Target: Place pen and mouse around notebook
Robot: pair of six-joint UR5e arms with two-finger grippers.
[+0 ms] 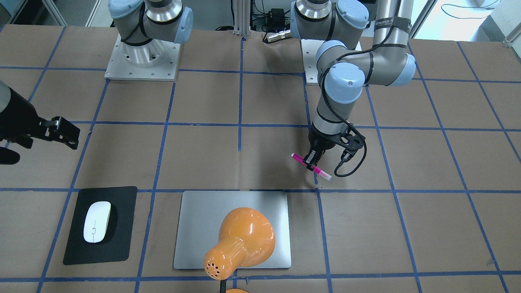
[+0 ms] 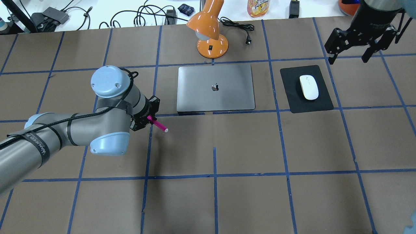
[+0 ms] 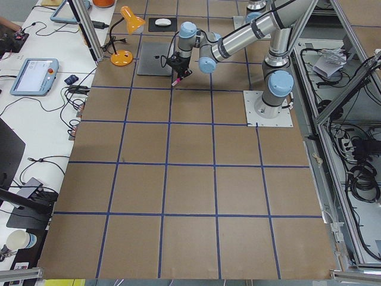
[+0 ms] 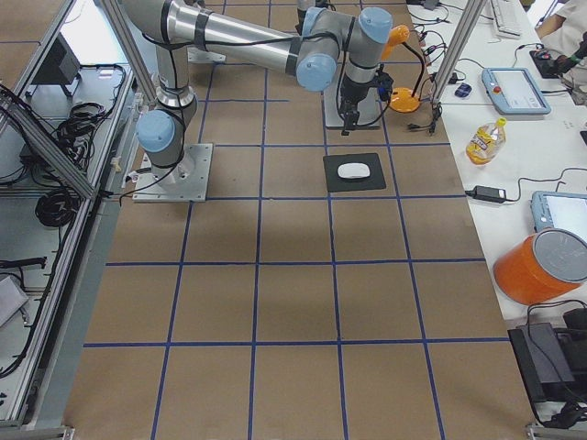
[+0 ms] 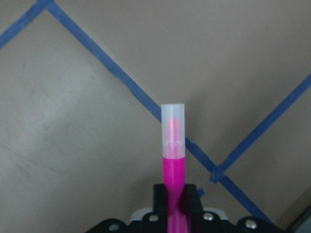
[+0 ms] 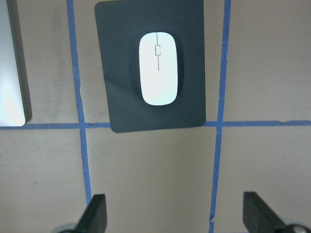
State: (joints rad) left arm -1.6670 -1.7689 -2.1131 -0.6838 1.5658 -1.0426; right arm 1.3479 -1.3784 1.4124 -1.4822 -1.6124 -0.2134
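My left gripper (image 1: 312, 162) is shut on the magenta pen (image 1: 311, 166), gripping its middle. The pen's pale cap (image 5: 173, 121) sticks out over a blue tape crossing. In the overhead view the pen (image 2: 158, 124) sits just off the near-left corner of the silver notebook (image 2: 215, 97). The white mouse (image 2: 308, 87) lies on a black mat (image 2: 292, 100) to the right of the notebook. My right gripper (image 2: 348, 58) hangs open beyond the mat's far right corner with nothing between its fingers. The right wrist view looks down on the mouse (image 6: 158, 68).
An orange desk lamp (image 2: 211, 32) stands behind the notebook, and its head covers part of the notebook (image 1: 203, 219) in the front view. Cables, a bottle and devices lie on the white bench beyond the table's far edge. Blue tape lines grid the brown tabletop.
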